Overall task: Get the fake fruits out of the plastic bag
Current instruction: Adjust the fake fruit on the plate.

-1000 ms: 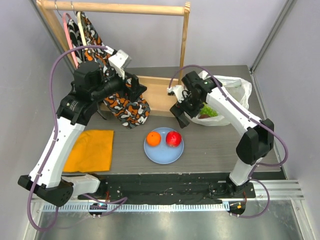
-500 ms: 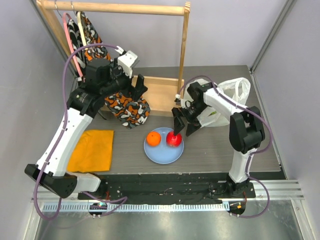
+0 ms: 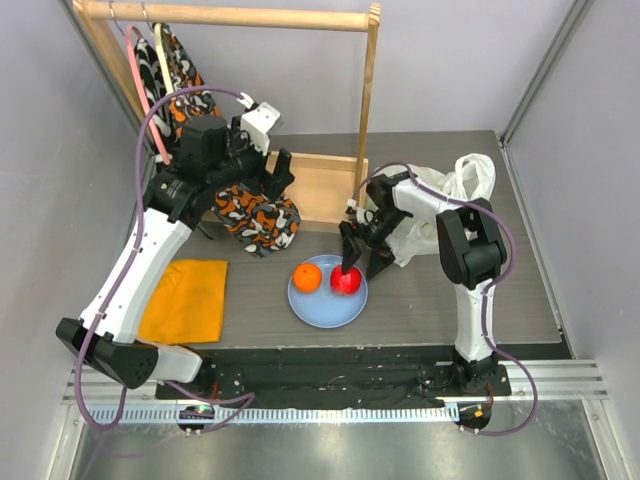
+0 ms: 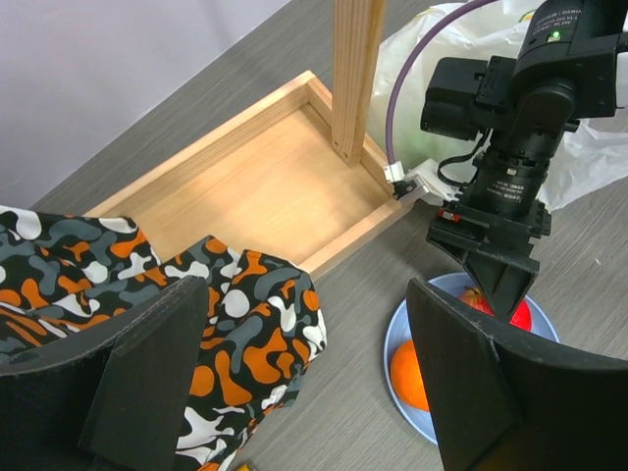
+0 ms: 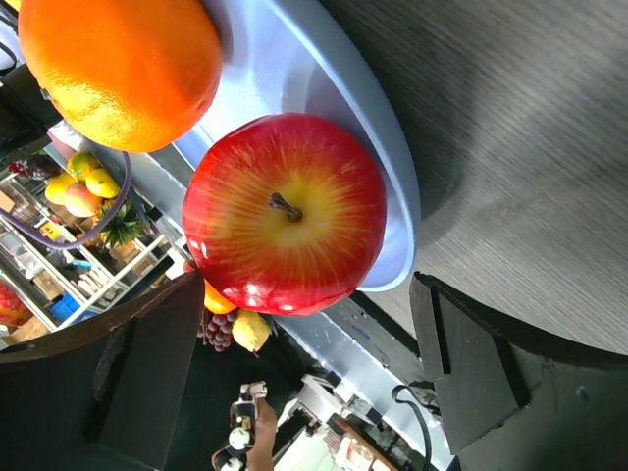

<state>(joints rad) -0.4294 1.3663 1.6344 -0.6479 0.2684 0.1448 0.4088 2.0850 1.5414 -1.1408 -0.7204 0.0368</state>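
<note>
Right wrist view puts the red apple (image 5: 285, 211) on the plate (image 5: 324, 108), close to its right rim and just beside the orange (image 5: 118, 69). The fingers (image 5: 108, 392) of our right gripper (image 3: 362, 262) stand wide apart on either side of the apple and do not press it. From above, the plate sits near the middle of the table (image 3: 430, 290). The bag (image 3: 440, 205) lies just right of it and a little farther back; we cannot see what it holds. We judge this to be the approach to a grasp. We should close the fingers on the apple, then shift it left on the plate, up beside the orange. Our left gripper (image 3: 278, 172), also spread and empty, hovers far left above the patterned cloth (image 3: 255, 220).
</note>
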